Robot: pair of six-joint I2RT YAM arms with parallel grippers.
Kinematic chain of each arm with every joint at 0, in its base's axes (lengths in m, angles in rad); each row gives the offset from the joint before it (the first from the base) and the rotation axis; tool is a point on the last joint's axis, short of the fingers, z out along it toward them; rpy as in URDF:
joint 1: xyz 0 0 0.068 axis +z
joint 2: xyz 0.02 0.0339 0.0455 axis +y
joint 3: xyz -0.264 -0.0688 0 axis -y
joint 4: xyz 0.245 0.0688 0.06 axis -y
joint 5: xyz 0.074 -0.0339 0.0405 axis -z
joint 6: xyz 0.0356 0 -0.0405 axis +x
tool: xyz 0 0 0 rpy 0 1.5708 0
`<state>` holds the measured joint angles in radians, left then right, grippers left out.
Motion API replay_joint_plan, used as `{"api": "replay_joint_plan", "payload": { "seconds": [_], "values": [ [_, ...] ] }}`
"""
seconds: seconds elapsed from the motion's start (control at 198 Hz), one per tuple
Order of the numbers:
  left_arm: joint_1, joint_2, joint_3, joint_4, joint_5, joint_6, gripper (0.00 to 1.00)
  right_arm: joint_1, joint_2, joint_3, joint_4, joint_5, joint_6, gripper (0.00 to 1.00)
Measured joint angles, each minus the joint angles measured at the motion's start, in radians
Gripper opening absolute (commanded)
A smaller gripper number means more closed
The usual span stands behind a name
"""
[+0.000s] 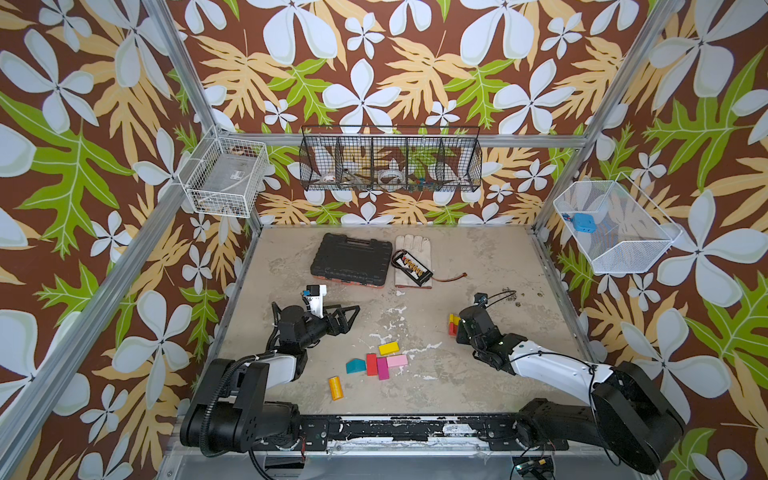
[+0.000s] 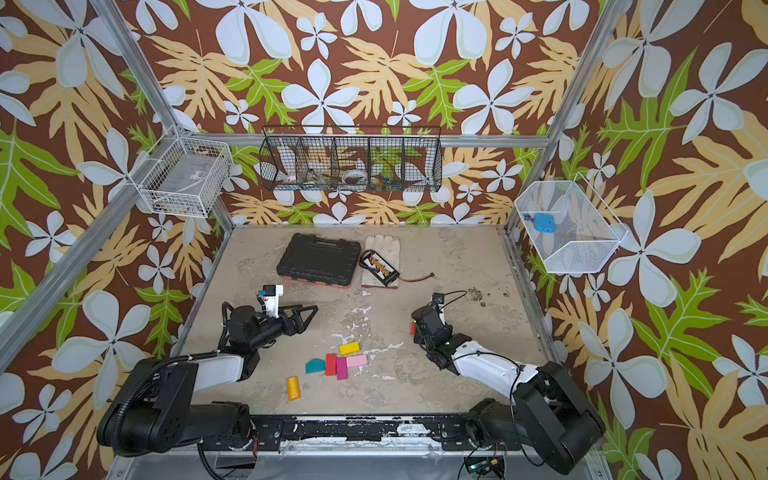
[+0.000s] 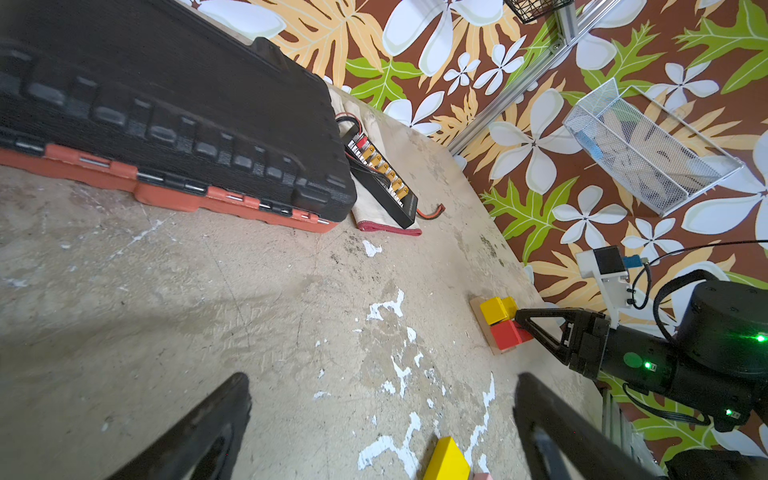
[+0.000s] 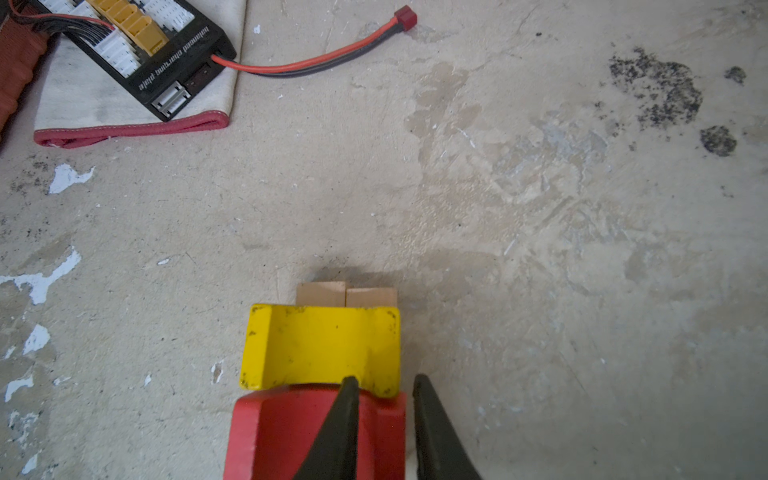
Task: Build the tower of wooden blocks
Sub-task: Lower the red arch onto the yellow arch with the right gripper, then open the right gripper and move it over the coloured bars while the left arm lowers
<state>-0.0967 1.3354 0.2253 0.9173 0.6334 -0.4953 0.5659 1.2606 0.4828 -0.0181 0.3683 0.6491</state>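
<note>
The right hand (image 4: 384,380) is hovering at the tower (image 1: 453,325), its jaws standing narrowly parted astride one edge of the red block (image 4: 291,432). A sliver of worktop (image 4: 540,249) is showing between that block and the outer finger, and no grip is evident. In the right wrist view the red block is lying edge to edge with the yellow arch block (image 4: 324,345), both resting on two tan blocks (image 4: 324,293) set side by side. The tower is standing on the arm-base side of the black ribbed case (image 1: 351,259), well apart from it and off toward the right arm. The left hand (image 3: 382,382) is hanging wide open and empty over the worktop, near the case's front edge. Farther out from that edge than the left hand, the loose wood blocks (image 2: 341,368) are lying flat. A yellow rectangle (image 1: 388,348), a pink block (image 1: 397,360), a magenta block (image 1: 382,368) and a second red block (image 1: 371,364) are crowding together. A teal wedge (image 1: 355,366) is sitting just beside them, and an orange cylinder (image 1: 335,387) is lying apart, farthest from the case. Against the case's end on the right arm's side, a pale glove (image 1: 411,245) is carrying a black charging board (image 1: 413,266), whose red-and-black lead (image 1: 451,277) is trailing away from the case.
</note>
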Motion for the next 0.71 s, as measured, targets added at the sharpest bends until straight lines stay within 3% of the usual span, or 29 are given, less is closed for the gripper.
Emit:
{"api": "replay_joint_plan", "payload": {
  "seconds": [0.192, 0.292, 0.358, 0.464, 0.58, 0.706],
  "values": [
    [0.0, 0.0, 0.0, 0.0, 0.0, 0.0, 1.0, 0.0, -0.032, 0.011, -0.028, -0.012, 0.0, 0.32],
    [0.0, 0.0, 0.0, 0.0, 0.0, 0.0, 1.0, 0.002, -0.066, 0.021, -0.054, -0.02, 0.001, 0.43],
    [0.0, 0.002, 0.0, 0.0, 0.0, 0.0, 1.0, 0.018, -0.108, 0.021, -0.072, -0.015, 0.002, 0.57],
    [0.0, 0.008, 0.003, -0.002, -0.001, 0.0, 1.0, 0.13, -0.223, 0.016, -0.089, 0.027, 0.002, 0.73],
    [0.0, 0.008, 0.005, -0.005, -0.001, 0.0, 1.0, 0.286, -0.309, 0.011, -0.074, 0.06, 0.016, 0.77],
    [0.0, 0.006, 0.005, -0.009, -0.005, 0.0, 1.0, 0.423, -0.275, 0.016, -0.056, 0.097, 0.059, 0.8]
  ]
}}
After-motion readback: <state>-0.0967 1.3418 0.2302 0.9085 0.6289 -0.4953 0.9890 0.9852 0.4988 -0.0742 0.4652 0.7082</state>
